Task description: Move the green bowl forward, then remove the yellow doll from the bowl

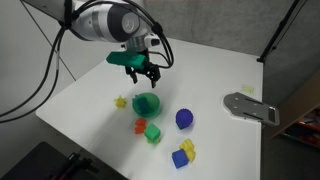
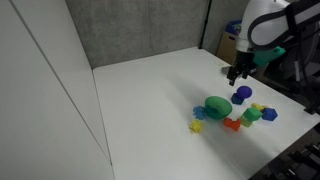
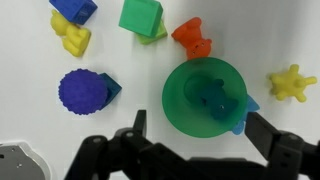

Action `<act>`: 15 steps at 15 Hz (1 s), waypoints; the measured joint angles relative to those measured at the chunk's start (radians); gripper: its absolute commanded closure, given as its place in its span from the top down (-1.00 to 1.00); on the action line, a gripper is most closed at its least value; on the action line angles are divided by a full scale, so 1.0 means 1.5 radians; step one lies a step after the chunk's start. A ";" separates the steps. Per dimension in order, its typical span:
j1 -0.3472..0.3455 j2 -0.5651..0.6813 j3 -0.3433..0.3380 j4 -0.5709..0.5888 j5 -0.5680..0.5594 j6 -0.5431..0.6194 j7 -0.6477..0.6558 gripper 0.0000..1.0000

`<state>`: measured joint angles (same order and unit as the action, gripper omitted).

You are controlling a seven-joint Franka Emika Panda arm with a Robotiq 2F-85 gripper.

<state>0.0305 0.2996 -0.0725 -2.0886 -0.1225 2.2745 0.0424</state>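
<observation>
Below the hand (image 3: 190, 150) — hovering wide open — the bowl (image 3: 205, 95) is sitting light, stiff and slick on the tabletop (image 3: 30, 120); its thin rim is looking the likeliest hold.

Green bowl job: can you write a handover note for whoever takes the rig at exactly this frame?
Gripper: open, empty, hovering above the green bowl, not touching it.
Green bowl: upright on the white table among the toy blocks. A dark shape shows inside it, too unclear to name.
Yellow doll: on the table beside the bowl, not in it and apart from the rim.
Done: the doll is out of the bowl.
Left: these views cannot tell whether the bowl was moved forward, so check that before acting.
</observation>
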 measured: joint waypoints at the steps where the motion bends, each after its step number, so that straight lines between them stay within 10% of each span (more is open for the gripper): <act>1: -0.009 -0.011 0.000 0.000 0.003 -0.017 -0.014 1.00; 15: -0.040 -0.283 0.000 -0.063 0.047 -0.177 -0.098 1.00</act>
<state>-0.0299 -0.1255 -0.0723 -2.1824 -0.0524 2.0083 -0.1046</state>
